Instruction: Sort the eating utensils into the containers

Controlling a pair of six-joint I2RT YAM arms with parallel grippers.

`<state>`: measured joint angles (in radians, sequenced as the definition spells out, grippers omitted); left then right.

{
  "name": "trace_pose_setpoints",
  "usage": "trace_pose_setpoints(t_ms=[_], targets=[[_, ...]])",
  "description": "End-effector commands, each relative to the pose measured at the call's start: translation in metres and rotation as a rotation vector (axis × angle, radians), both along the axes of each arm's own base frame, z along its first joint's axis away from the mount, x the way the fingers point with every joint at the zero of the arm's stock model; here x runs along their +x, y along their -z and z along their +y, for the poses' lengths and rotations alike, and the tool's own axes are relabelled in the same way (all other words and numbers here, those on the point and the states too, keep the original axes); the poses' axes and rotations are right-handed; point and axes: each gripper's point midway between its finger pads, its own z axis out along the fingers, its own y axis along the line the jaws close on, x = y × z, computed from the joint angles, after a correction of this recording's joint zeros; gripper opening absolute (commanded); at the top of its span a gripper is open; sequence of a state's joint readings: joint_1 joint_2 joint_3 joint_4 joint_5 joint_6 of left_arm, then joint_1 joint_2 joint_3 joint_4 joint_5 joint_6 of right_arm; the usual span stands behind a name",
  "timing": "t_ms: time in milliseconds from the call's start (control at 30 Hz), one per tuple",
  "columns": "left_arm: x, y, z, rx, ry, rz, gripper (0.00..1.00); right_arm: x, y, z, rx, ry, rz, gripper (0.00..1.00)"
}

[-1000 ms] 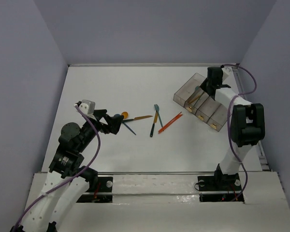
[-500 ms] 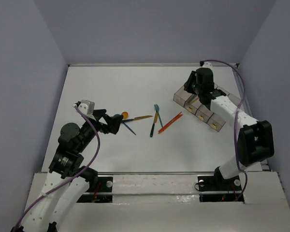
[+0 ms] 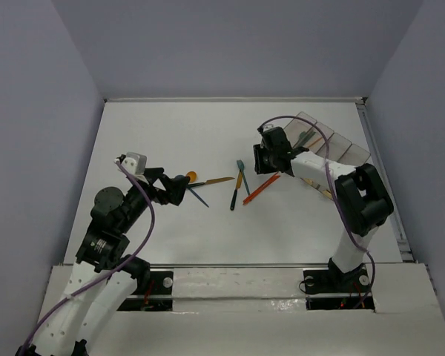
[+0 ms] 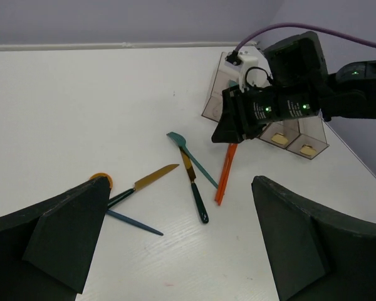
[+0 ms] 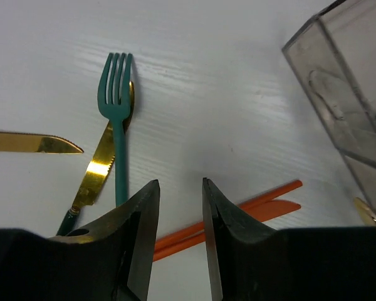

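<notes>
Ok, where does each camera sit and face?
Top external: above and behind the robot, looking down on the table; left arm and right arm show.
Left wrist: low over the table, facing the right gripper and bins; its open fingers show.
Right wrist: close over the table, facing the teal fork; its fingers show.
Shared: both wrists see the teal fork and orange utensils.

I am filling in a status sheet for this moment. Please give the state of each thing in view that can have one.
Left gripper: open wide, empty.
Right gripper: jaws slightly apart, nothing between them.
Two orange plastic utensils: lying flat side by side, not gripped.
Teal-green plastic fork: lying flat, not held.
Row of smoky-grey translucent plastic bins: upright, open-topped, at least one utensil inside.
</notes>
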<state>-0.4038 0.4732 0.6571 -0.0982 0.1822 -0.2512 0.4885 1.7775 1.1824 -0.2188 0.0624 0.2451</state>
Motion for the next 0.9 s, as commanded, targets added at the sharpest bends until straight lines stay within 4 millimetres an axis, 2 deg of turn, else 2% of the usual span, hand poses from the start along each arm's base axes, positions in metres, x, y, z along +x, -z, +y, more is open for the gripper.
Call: trace_pose_setpoints(t_ms=[0, 200, 367, 533, 667, 733, 800, 867], targets=[[0.003, -0.028, 0.004, -0.016, -0.017, -0.074, 0.99, -0.003, -0.005, 0.030, -0.012, -0.119, -0.008, 0.40], [0.002, -0.028, 0.003, -0.017, -0.012, -0.075, 0.99, -0.015, 0.010, 0.050, -0.037, -0.155, 0.021, 0.41], [0.001, -0.028, 0.003, -0.019, -0.006, -0.077, 0.99, -0.024, 0.026, 0.052, -0.079, -0.154, 0.049, 0.42], [0.000, -0.030, 0.003, -0.021, -0.005, -0.081, 0.99, -0.023, 0.035, 0.048, -0.123, -0.126, 0.058, 0.42], [-0.001, -0.030, 0.003, -0.022, -0.003, -0.084, 0.99, -0.028, 0.044, 0.053, -0.149, -0.134, 0.080, 0.41], [-0.001, -0.030, 0.003, -0.022, -0.002, -0.084, 0.99, -0.030, 0.049, 0.056, -0.184, -0.122, 0.087, 0.37], [-0.001, -0.030, 0.003, -0.022, -0.002, -0.083, 0.99, -0.026, 0.055, 0.048, -0.223, -0.068, 0.090, 0.32], [-0.001, -0.030, 0.002, -0.022, 0.000, -0.083, 0.99, -0.025, 0.055, 0.048, -0.239, -0.040, 0.089, 0.23]])
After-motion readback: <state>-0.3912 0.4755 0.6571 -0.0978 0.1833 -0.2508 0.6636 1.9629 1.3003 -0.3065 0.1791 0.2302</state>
